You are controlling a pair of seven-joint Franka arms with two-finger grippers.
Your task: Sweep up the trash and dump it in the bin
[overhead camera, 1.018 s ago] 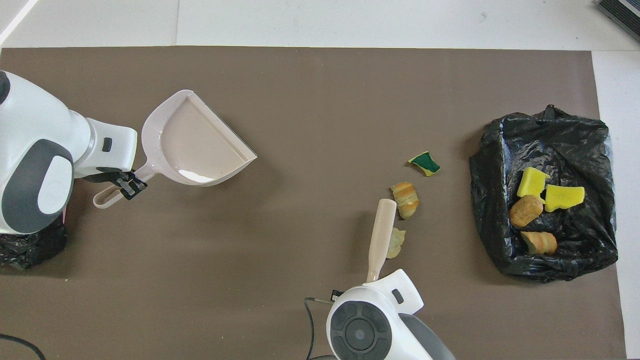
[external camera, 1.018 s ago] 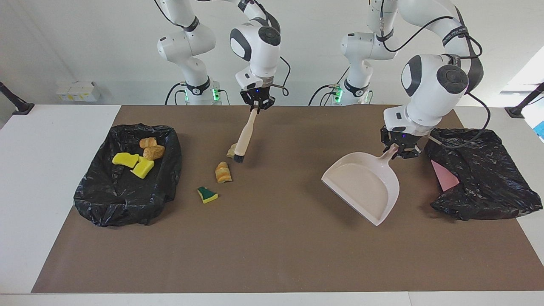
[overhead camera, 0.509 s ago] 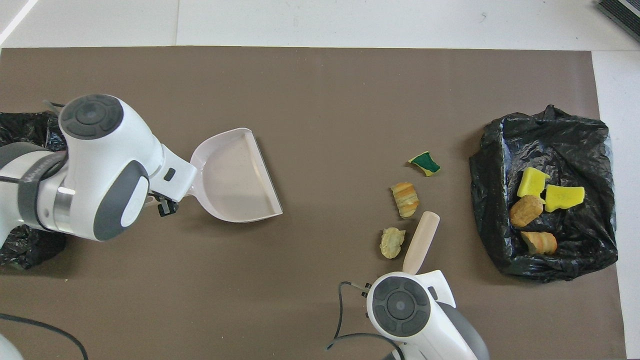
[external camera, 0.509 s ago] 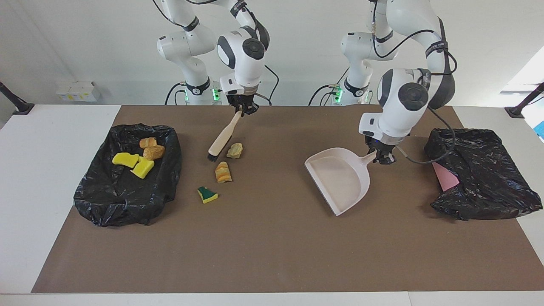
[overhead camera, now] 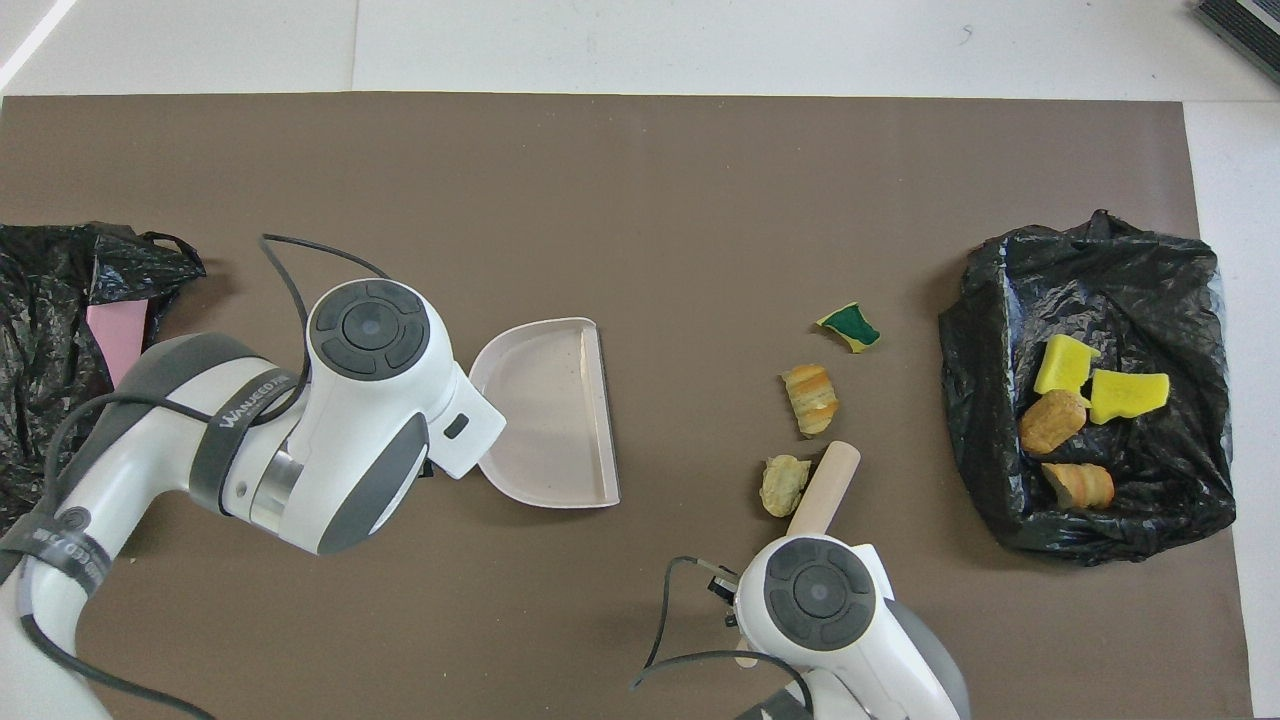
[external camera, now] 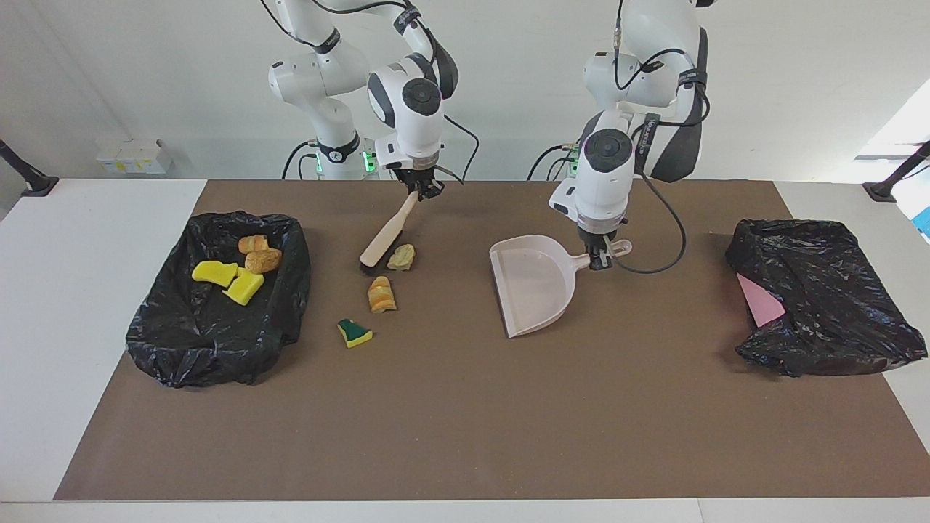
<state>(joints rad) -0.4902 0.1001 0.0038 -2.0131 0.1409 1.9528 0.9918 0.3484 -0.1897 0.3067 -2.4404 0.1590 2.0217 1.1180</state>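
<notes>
Closest to the robots, my right gripper (external camera: 425,190) is clamped on the handle of the cream-handled brush with dark bristles (external camera: 385,237), which slants down so the bristles sit on the brown table mat (external camera: 465,407) just beside a pale bread-like lump (external camera: 402,256). My left gripper (external camera: 600,256) is closed on the handle of the pale pink plastic dustpan (external camera: 532,285), held low over the middle of the mat with its open mouth turned toward the right arm's end, well apart from the scraps. A bit farther out from the first lump there's a striped orange-brown bread lump (external camera: 381,294), and farther again a green-backed yellow sponge chunk (external camera: 354,333), both loose on the mat. At the right arm's end sits the black-bag-lined bin (external camera: 218,349) with four scraps already in it: two orange-brown lumps (external camera: 259,254) and two yellow sponge chunks (external camera: 228,279). At the left arm's end there's a crumpled black plastic bag (external camera: 828,305) with a flat pink sheet (external camera: 759,301) poking out of it.
</notes>
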